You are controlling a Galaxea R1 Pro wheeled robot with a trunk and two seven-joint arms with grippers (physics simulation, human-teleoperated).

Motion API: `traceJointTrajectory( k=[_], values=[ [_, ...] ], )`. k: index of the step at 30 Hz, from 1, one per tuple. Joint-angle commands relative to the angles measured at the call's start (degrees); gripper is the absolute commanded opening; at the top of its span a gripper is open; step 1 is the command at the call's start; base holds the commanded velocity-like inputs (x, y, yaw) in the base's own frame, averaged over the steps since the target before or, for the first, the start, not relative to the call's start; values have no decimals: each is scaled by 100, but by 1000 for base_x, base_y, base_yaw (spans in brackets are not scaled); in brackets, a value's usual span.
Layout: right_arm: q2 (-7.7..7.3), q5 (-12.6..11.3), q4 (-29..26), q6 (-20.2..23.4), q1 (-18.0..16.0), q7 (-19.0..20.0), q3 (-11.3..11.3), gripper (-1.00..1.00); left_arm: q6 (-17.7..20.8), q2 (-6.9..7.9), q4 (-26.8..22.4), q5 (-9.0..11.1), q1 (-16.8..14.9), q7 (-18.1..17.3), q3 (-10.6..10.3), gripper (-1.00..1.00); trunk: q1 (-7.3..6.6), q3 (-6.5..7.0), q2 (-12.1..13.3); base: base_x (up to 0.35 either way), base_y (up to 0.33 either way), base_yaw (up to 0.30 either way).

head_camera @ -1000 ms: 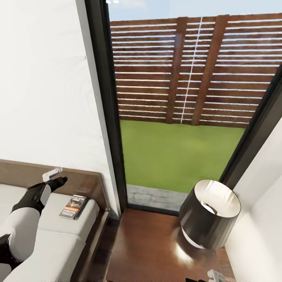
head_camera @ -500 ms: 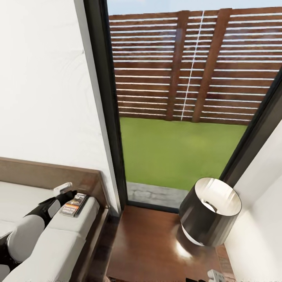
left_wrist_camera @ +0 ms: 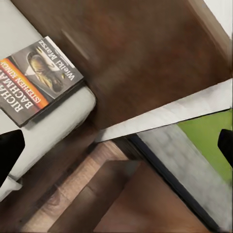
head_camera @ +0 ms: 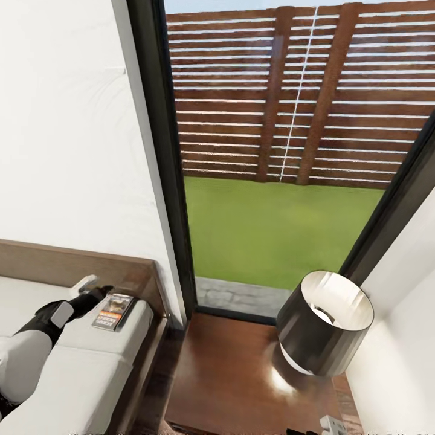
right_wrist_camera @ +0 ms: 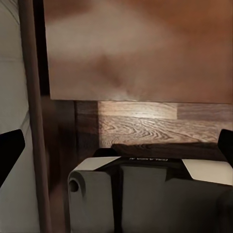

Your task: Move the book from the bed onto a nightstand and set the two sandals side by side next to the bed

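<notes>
The book (head_camera: pixel 113 312) lies flat on the mattress at the corner of the bed (head_camera: pixel 90 374), close to the headboard, with the nightstand (head_camera: pixel 241 386) just beside the bed. The left gripper (head_camera: pixel 90 287) hovers next to the book, fingers spread and holding nothing. The right gripper's fingers appear spread at the edges of its wrist view.

Judgement: a thin paperback, light, flexible, with a smooth cover. It is best pinched across the edge overhanging the soft mattress.
</notes>
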Motion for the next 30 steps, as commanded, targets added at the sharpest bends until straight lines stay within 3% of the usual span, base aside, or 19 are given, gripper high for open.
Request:
traceJointTrajectory(
  k=[1,4,9,15,18,25,30],
  values=[
    [2,21,-11,52,-5,33,-49,100,524,78,-390,413,-3,0,19,100,3,-20,-11,0,0,0],
    [2,21,-10,52,-5,33,-49,100,1035,116,-911,612,-3,15,22,100,3,-45,-11,0,0,0],
    [1,21,-11,54,-5,35,-49,100,1696,277,-1361,701,-15,47,26,100,3,-86,-11,0,0,0],
    [0,21,-11,53,-5,41,-49,100,1853,356,-1407,866,-25,345,31,100,3,-135,-11,0,0,0],
    [1,21,-11,57,-5,42,-49,100,1930,349,-1404,1195,-29,439,30,100,3,-159,-11,0,0,0],
    [1,21,-22,61,-5,47,-49,100,1931,332,-1402,1269,-30,447,35,100,3,-214,-11,0,0,0],
    [-3,21,-28,61,-5,51,-49,100,1914,221,-1402,1287,-23,442,38,100,3,-255,-11,0,0,0]
  ],
)
